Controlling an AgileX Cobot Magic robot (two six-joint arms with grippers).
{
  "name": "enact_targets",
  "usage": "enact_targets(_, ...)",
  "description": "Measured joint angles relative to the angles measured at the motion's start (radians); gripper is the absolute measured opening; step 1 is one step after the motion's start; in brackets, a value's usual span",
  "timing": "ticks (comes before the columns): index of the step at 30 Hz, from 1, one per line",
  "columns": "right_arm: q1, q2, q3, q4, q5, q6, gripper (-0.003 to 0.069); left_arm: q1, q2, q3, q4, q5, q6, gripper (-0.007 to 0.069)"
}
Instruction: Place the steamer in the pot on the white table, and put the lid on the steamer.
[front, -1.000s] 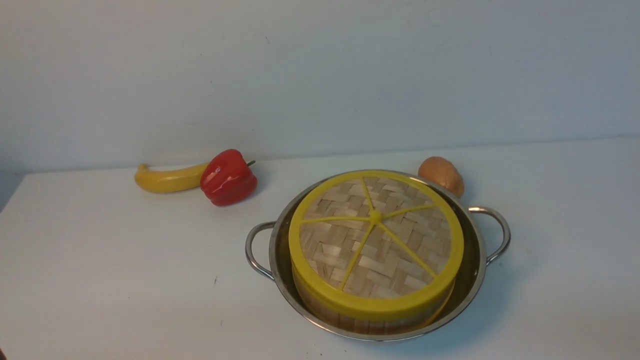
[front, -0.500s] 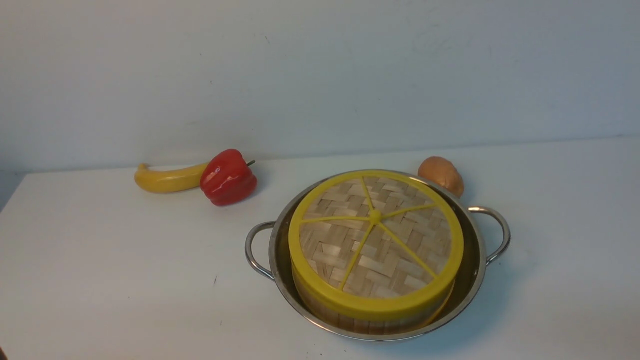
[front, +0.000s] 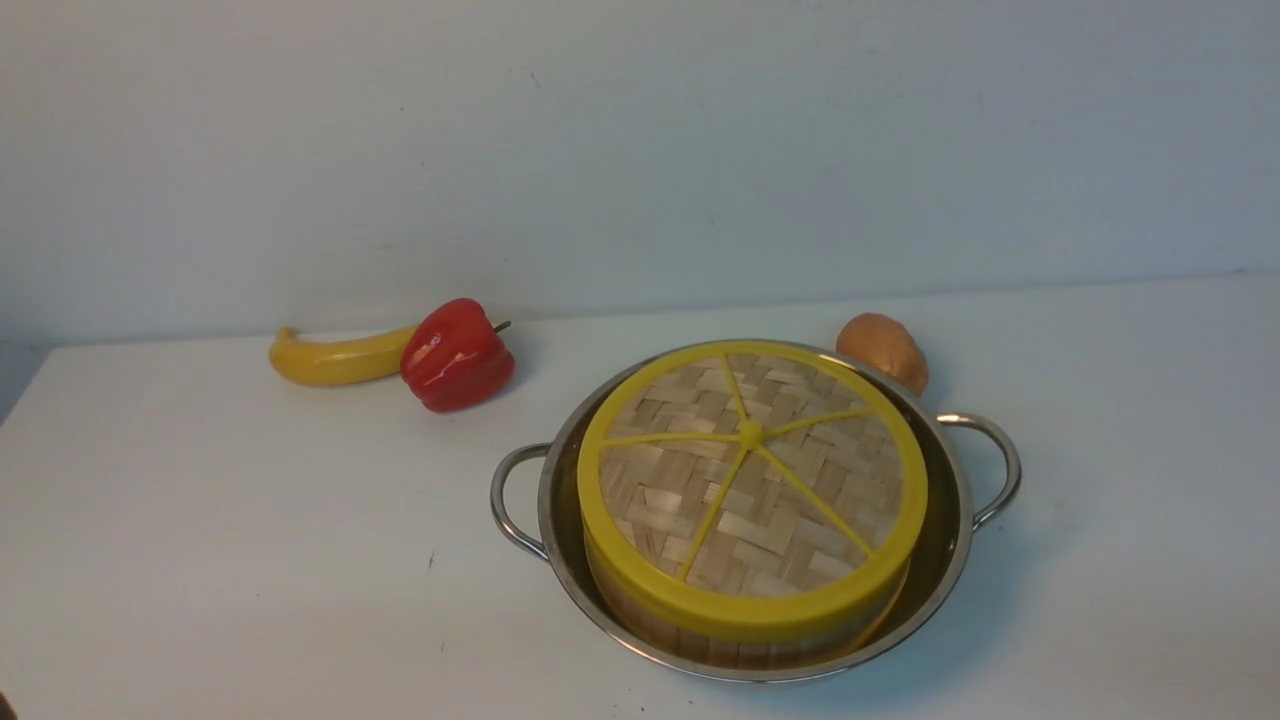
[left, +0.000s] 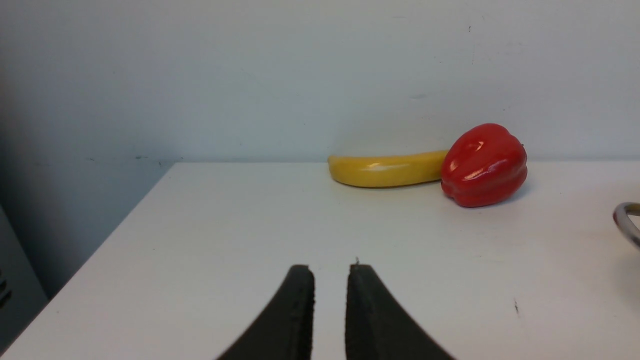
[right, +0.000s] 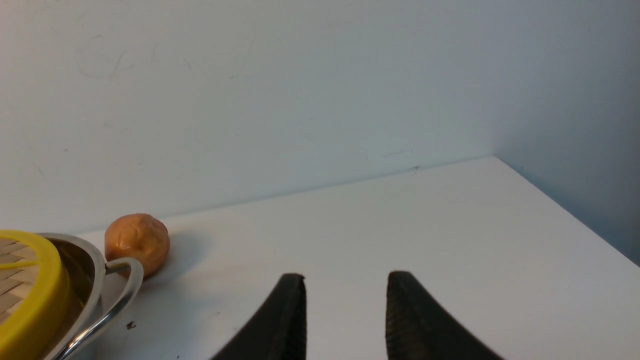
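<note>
The steamer (front: 745, 625) sits inside the pot (front: 945, 560), and the lid (front: 750, 480) lies flat on top of it. The pot stands on the white table (front: 200, 560), a bit to the right of the middle. It looks like the job is done.

The right gripper (right: 345, 315) is off to the right of the pot, with one pot handle near it. Its two fingers are spread apart and hold nothing. The left gripper (left: 330, 310) is far off to the left, and its fingers are only a little apart, with nothing between them.

The right arm is the nearer one if the lid needs a nudge. A banana (front: 335, 358), a red pepper (front: 455, 355) and a brown potato (front: 882, 350) lie behind the pot.
</note>
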Motion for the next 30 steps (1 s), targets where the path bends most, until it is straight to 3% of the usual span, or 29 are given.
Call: enact_targets(30,0.0,0.0,0.0,0.0,0.0,0.001,0.0245,0.0,0.0,0.0,0.0,0.0,0.0,0.0126)
